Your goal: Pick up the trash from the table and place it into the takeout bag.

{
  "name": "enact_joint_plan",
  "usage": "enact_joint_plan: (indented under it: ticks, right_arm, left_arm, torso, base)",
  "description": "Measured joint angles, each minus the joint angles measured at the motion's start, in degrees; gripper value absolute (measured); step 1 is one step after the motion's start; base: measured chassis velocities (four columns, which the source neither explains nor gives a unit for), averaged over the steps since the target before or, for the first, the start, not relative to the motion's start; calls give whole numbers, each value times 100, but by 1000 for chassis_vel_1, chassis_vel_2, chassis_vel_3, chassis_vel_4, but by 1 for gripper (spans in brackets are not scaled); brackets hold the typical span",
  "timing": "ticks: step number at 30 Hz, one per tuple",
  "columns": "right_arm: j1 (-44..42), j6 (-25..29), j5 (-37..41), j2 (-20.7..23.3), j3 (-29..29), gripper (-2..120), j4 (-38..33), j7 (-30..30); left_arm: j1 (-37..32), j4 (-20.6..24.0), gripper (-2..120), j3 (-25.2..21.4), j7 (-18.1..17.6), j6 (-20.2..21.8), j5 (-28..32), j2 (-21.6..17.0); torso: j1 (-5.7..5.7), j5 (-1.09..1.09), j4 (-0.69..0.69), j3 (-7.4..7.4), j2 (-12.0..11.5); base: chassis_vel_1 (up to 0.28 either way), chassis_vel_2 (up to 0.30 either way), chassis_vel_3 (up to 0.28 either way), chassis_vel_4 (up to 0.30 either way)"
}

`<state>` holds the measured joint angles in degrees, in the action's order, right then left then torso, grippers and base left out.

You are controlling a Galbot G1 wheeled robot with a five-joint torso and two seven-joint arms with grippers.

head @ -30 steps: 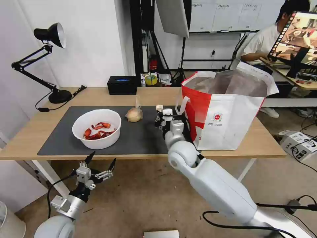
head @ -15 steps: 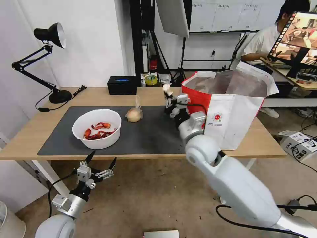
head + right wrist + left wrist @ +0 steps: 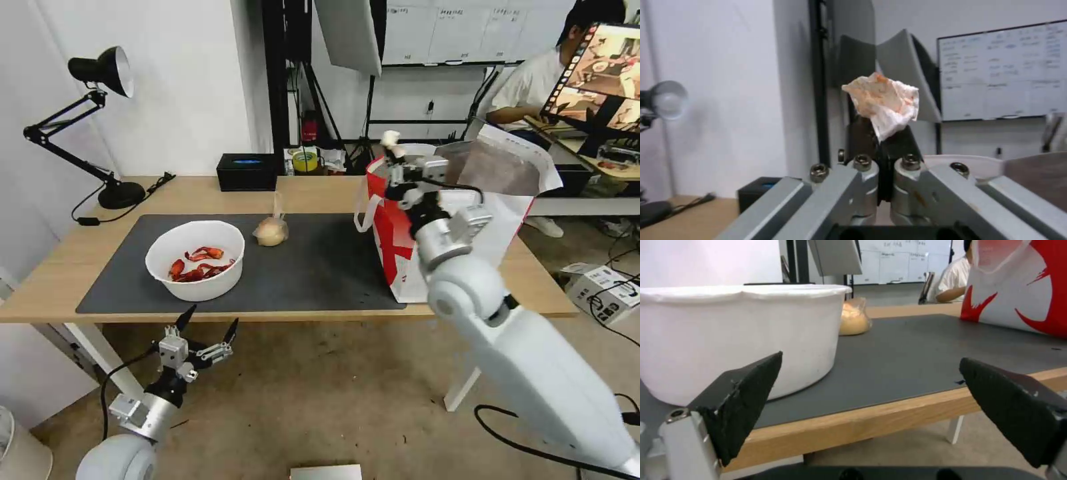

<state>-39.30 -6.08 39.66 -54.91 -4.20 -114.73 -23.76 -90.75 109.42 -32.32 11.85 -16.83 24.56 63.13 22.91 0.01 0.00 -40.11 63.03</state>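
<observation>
Crumpled white tissue (image 3: 884,101), stained orange, sits pinched between the closed fingers of the right claw (image 3: 395,155), which is raised at the near-left rim of the takeout bag (image 3: 460,227), the bag's foil-lined mouth just beyond and below it. By my judgement the tissue is at the carry stage: lifted off the tabletop (image 3: 207,193) but not yet released into the bag. Well to the left of that claw and lower, two pieces remain on the dark mat (image 3: 313,267): the white bowl of crayfish shells (image 3: 195,259) and the bagged bun (image 3: 271,230) just beside it. Whether anything already lies inside the bag cannot be told from here. The left claw (image 3: 205,332) is held in front of the tabletop's front edge with its fingers spread wide and empty, the bowl just ahead of it. Compared with a second ago, the right claw has risen from low over the mat beside the bag's handle, swinging up and to the right with the tissue; the bowl, bun and left claw have not shifted.
</observation>
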Motion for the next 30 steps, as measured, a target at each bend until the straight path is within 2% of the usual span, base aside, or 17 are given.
enact_joint_plan:
  ticks: [6, 8, 11, 12, 14, 16, 17, 20, 21, 24, 25, 27, 30]
  right_arm:
    - [-151, -186, 65, 213, -383, 0, 62, -279]
    - [-150, -355, 153, 251, -426, 4, 69, -329]
    - [-125, -813, 814, 357, -472, 19, -34, -357]
    - [-125, -813, 814, 357, -472, 19, -34, -357]
    - [-93, -950, 1030, 409, -485, 27, -69, -343]
    - [-40, -1008, 1001, 447, -488, 36, -58, -291]
    - [-40, -1008, 1001, 447, -488, 36, -58, -291]
    - [38, -1076, 924, 506, -484, 51, -41, -278]
    - [38, -1076, 924, 506, -484, 51, -41, -278]
    - [68, -1097, 852, 538, -476, 66, -5, -285]
    - [68, -1097, 852, 538, -476, 66, -5, -285]
    - [91, -1098, 811, 548, -466, 76, 12, -292]
    - [122, -1100, 788, 556, -449, 85, 12, -301]
  left_arm:
    - [-6, 21, 100, 70, -9, 4, -28, 29]
    - [-5, 25, 100, 78, -17, 6, -30, 32]
    - [-12, 50, 100, 85, -20, 10, -32, 32]
    - [-12, 50, 100, 85, -20, 10, -32, 32]
    - [-30, 72, 100, 86, -18, 13, -34, 30]
    - [-37, 85, 100, 85, -16, 16, -35, 25]
    - [-37, 85, 100, 85, -16, 16, -35, 25]
    - [-27, 87, 100, 82, -15, 19, -35, 21]
    - [-27, 87, 100, 82, -15, 19, -35, 21]
    - [-18, 79, 100, 83, -12, 20, -35, 38]
    - [-18, 79, 100, 83, -12, 20, -35, 38]
    - [-15, 77, 100, 84, -11, 20, -35, 47]
    - [-5, 79, 100, 82, -10, 20, -33, 45]
  torso:
    - [0, 0, 0, 0, 0]
    - [0, 0, 0, 0, 0]
    - [0, -1, 0, 0, 0]
    - [0, -1, 0, 0, 0]
    - [0, -1, 1, 0, 0]
    - [0, -1, 1, 0, 0]
    - [0, -1, 1, 0, 0]
    - [1, -1, 1, 0, 0]
    - [1, -1, 1, 0, 0]
    - [0, -1, 1, 0, 0]
    - [0, -1, 1, 0, 0]
    - [1, -1, 0, 0, -1]
    - [0, -1, 1, 0, 0]
  base:
    - [0, 0, 0, 0]
    - [0, 0, 0, 0]
    - [0, 0, 0, 0]
    - [0, 0, 0, 0]
    - [0, 0, 0, 0]
    - [0, 0, 0, 0]
    - [0, 0, 0, 0]
    - [0, 0, 0, 0]
    - [0, 0, 0, 0]
    - [0, 0, 0, 0]
    - [0, 0, 0, 0]
    - [0, 0, 0, 0]
    - [0, 0, 0, 0]
